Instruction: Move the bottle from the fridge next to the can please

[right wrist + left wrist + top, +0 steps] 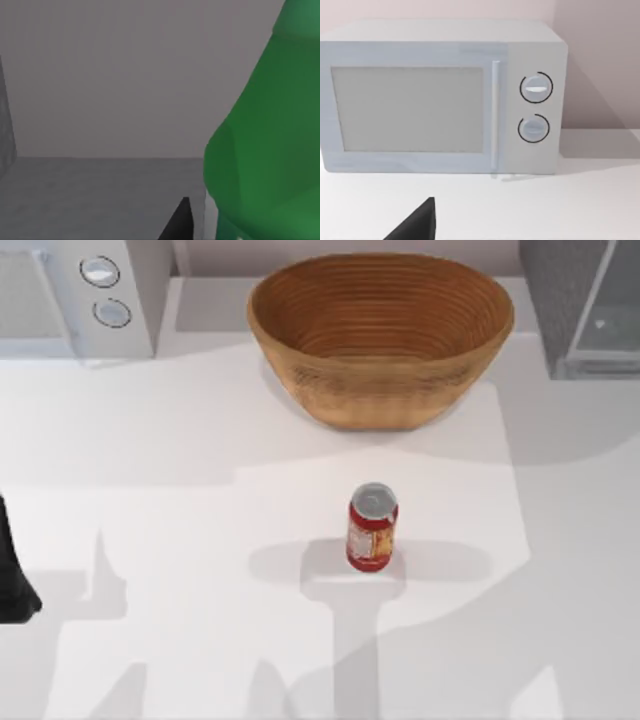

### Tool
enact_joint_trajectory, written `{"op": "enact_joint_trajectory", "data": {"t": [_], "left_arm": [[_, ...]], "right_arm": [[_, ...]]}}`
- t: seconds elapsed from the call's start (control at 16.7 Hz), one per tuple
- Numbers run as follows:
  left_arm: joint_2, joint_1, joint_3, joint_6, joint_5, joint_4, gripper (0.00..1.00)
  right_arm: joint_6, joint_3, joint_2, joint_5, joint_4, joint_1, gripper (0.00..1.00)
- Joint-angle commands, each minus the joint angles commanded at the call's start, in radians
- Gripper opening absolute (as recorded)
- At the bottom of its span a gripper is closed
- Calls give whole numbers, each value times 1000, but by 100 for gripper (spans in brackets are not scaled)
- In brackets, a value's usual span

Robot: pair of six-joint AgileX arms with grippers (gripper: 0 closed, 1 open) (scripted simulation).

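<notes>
The green translucent plastic bottle (270, 150) looms close before the right pincer (176, 222) inside the grey speckled fridge (578, 300) at the bench's far right corner; whether that pincer is apart or together cannot be told. The small red drink can (372, 528) stands upright mid-bench, just in front of the woven wooden bowl (380, 335). The left arm (15, 575) rests at the left edge, facing the white two-knob microwave (440, 95)

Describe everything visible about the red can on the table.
The small red drink can with a silver top stands upright on the white table, roughly at the centre of the top view. Its metal-looking body carries yellow-orange label marks. It sits apart from and in front of the woven brown wicker basket, casting a shadow on the surface around it. Nothing touches it but the table beneath.
</notes>
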State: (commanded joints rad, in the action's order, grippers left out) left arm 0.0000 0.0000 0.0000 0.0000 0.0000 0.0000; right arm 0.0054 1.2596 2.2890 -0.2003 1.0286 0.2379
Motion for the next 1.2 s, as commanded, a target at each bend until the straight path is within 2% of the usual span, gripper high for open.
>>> {"op": "enact_joint_trajectory", "data": {"t": [0.12,0.18,0.72,1.2], "left_arm": [[0,0,0,0,0,0,100],[0,0,0,0,0,0,100],[0,0,0,0,0,0,100],[0,0,0,0,0,0,100]], "right_arm": [[0,0,0,0,0,0,2],[0,0,0,0,0,0,0],[1,0,-4,0,-4,3,0],[3,32,-125,-2,-157,3,0]]}}
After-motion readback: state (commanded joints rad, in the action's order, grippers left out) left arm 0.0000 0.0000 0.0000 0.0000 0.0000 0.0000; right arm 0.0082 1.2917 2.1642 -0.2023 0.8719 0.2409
